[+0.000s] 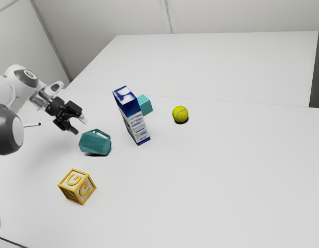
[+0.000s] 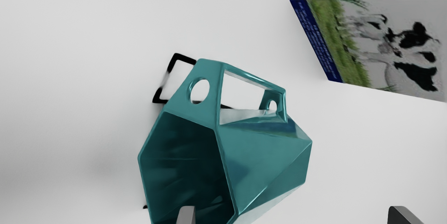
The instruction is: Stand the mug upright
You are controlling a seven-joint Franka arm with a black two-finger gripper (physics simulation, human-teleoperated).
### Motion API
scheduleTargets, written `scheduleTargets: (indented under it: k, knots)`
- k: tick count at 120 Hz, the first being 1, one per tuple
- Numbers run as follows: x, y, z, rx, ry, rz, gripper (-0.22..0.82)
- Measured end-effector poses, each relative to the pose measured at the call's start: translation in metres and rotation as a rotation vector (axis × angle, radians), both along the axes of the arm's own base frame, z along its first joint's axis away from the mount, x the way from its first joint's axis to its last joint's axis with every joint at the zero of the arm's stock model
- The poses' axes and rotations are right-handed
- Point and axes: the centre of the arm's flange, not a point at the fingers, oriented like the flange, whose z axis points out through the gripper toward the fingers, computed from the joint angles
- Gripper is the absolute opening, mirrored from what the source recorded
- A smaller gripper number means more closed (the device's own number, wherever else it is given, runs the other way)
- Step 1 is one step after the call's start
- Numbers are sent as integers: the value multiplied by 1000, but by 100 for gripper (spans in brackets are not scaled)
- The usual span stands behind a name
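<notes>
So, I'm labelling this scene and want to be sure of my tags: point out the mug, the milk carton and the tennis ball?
Mug [image 2: 256,157]: wrist view, on its outer side wall.
Milk carton [image 1: 138,126]: exterior view, on its white printed side.
Tennis ball [image 1: 179,113]: exterior view, middle of its yellow surface.

in the exterior view, cube [image 1: 145,106] sits behind carton [image 1: 130,109], mug [image 1: 94,143] behind letter block [image 1: 76,186].

From here, the carton [image 1: 130,107] is hiding part of the teal block [image 1: 145,105]. The arm [image 1: 19,85] is running out past the exterior view's left edge and covering one end of a thin rod [image 1: 31,125]. The carton's lettering is looking too small to read. The wrist view's edges are cutting off the carton, mug [image 2: 258,154] and pincer's [image 1: 78,126] fingers [image 2: 187,215].
</notes>
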Motion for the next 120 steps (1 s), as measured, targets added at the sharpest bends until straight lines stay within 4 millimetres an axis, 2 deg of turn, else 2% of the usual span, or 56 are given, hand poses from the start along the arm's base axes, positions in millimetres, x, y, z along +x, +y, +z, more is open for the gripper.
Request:
scheduleTargets:
  k: [15, 36, 40, 48, 60, 75, 92, 102, 112, 120]
  knots:
    - [-1, -12, -24, -77, -31, 16, 60]
    - [-11, -11, -49, -136, -47, 47, 60]
    - [-13, -12, -51, -140, -51, 48, 55]
    - [-13, -12, -52, -144, -62, 45, 38]
    - [-12, -12, -45, -149, -88, 28, 13]
    - [-12, -13, -39, -164, -104, 6, -3]
    - [-13, -16, -38, -174, -112, -15, -11]
    - [-13, -17, -28, -172, -129, -27, -13]
    - [-14, -19, -3, -163, -168, -43, -15]
    - [-12, -29, 23, -149, -203, -77, -15]
